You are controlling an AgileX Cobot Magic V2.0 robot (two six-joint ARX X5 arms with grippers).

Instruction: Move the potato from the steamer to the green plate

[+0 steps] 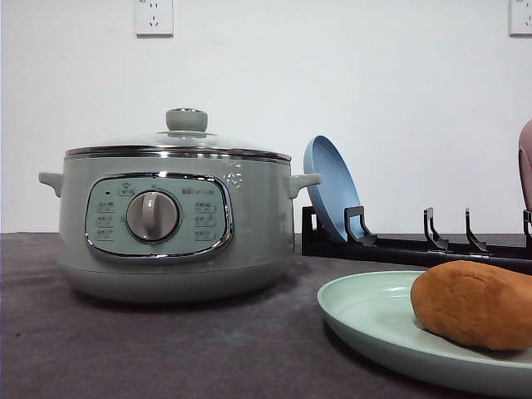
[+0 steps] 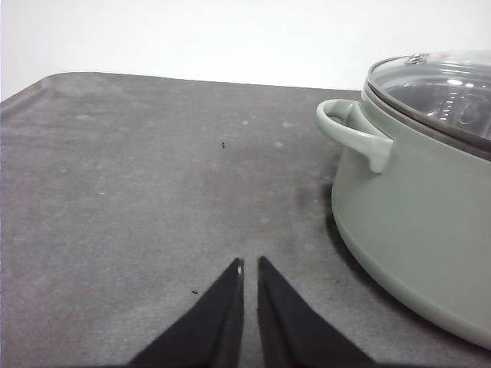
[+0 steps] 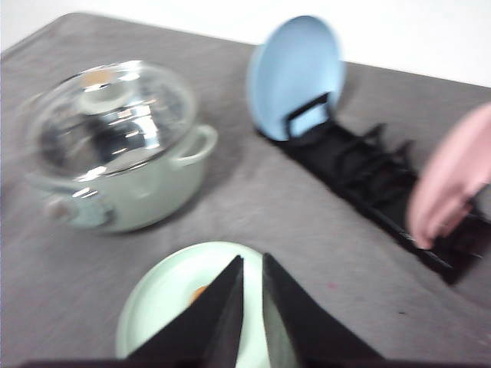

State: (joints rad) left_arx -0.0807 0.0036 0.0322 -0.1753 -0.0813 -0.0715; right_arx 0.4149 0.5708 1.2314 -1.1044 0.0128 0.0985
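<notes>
Right wrist view: my right hand (image 3: 252, 264) hangs narrow and empty above the green plate (image 1: 366, 312), where the potato (image 1: 474, 303) lies. My left hand (image 2: 250, 267), also narrow, hovers beside the lidded steamer (image 1: 174, 224) on the grey surface (image 1: 125, 349), white wall behind.

Orange-brown potato (image 1: 474, 303), mint-green plate (image 1: 366, 312), sage steamer (image 1: 174, 224).

The orange-brown potato (image 1: 474, 303) lies on the pale green plate (image 1: 366, 312), right of the lidded sage-green steamer (image 1: 174, 224).
</notes>
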